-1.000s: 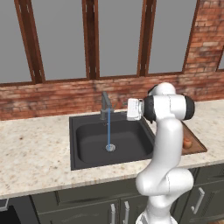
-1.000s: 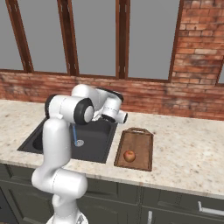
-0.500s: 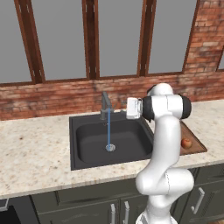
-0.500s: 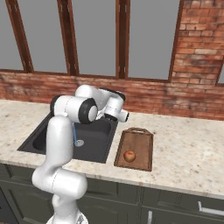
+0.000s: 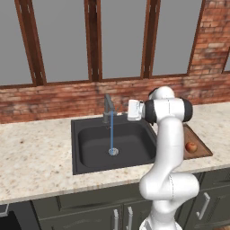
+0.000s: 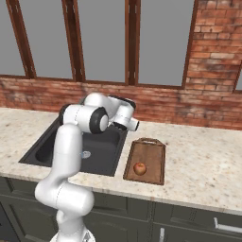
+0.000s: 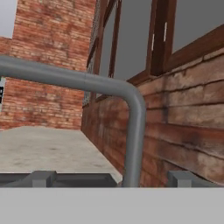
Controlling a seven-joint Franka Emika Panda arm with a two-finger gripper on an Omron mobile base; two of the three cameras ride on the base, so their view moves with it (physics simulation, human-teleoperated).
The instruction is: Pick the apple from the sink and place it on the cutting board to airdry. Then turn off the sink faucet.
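Brick-walled kitchen bench (image 5: pixel 36 157): apple (image 6: pixel 139 168) rests on cutting board (image 6: pixel 153 153); water runs from sink faucet (image 5: pixel 108 108) into sink (image 5: pixel 90 139); gripper (image 7: pixel 109 178) beside faucet, opening indeterminate.

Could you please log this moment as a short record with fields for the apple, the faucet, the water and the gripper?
apple: resting on the cutting board, right of the sink
sink faucet: at the back rim of the basin, not yet turned off
water: thin blue stream falling to the drain
gripper: raised beside the faucet, holding nothing visible; open or shut cannot be told
task stage: apple placed, faucet step remaining
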